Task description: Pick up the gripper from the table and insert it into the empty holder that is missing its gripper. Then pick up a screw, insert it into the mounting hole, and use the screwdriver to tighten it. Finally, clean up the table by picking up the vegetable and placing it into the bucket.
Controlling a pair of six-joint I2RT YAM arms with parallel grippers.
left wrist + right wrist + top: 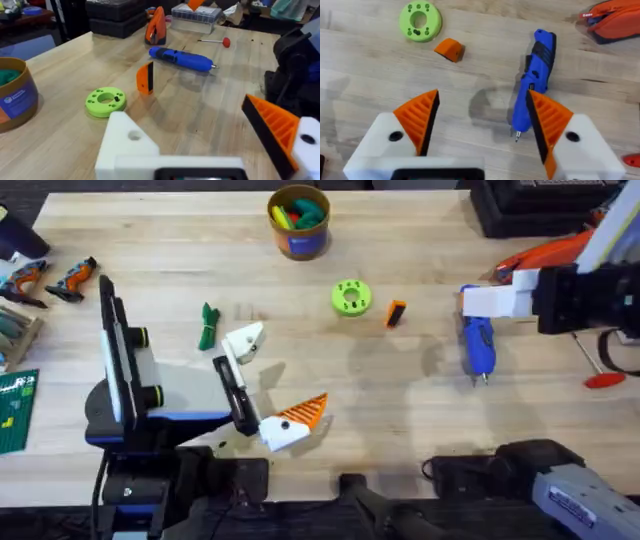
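Note:
The loose orange gripper [396, 313] [145, 78] [450, 49] stands on the table beside a lime-green disc [350, 297]. My left gripper [285, 375] is open. One of its white holders [245, 340] [130, 145] is bare and the other carries an orange pad [275, 125]. Above the blue screwdriver [477, 345] [535, 75] hangs my right gripper [478, 302] [480, 120], open, with nothing between its orange pads. The dark-green vegetable [208, 327] lies near the left arm. At the far middle stands the yellow-orange bucket [298, 222] [15, 95].
A big orange tool [545, 252] [156, 27] and a thin red-handled tool [600, 375] [226, 42] lie at the right. Small tools [50, 280] and a green board [15, 410] sit at the left edge. A clear box [196, 12] stands behind.

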